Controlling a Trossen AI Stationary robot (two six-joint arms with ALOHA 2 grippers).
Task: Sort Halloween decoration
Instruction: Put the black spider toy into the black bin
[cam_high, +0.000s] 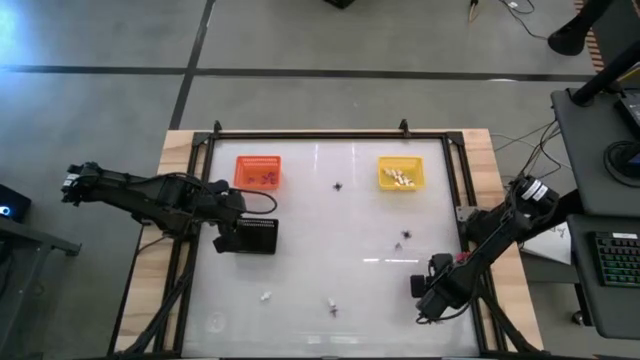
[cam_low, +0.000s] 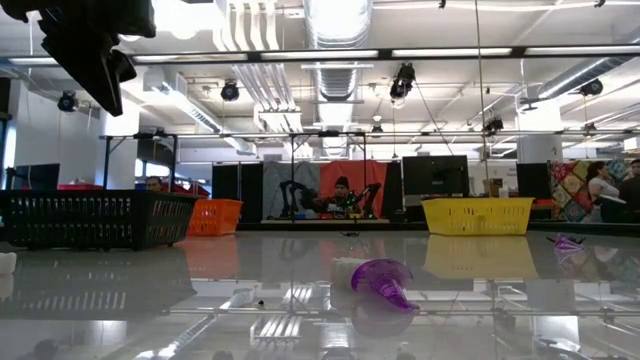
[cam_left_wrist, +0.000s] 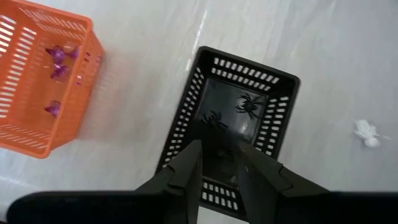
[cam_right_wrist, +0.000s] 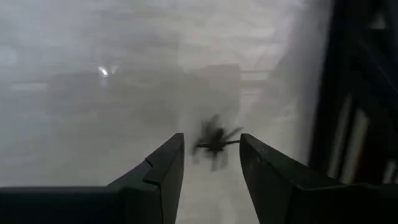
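Sorting by kind is why three baskets sit on the table (cam_high: 320, 290): the black basket (cam_high: 257, 237) near the left edge, the orange basket (cam_high: 257, 171) toward the far left corner, the yellow basket (cam_high: 400, 174) toward the far right corner. Black spiders lie in the black one, purple trinkets in the orange one, pale ones in the yellow one.

My left claw (cam_left_wrist: 219, 163) hangs well above the black basket's left end, fingers a little apart and pinching nothing, so I judge it has nothing left to drop there.

My right claw (cam_right_wrist: 211, 163) sits low near the right edge toward the near corner, fingers spread, with a dark spider (cam_right_wrist: 214, 142) blurred between the tips. Whether it is touching my fingers or lying free on the table, I cannot tell.

Loose pieces are scattered across the table: a spider (cam_high: 338, 186) between the two far baskets, another (cam_high: 403, 240) right of centre, a whitish piece (cam_high: 266, 296) and a dark one (cam_high: 333, 309) by the near edge.
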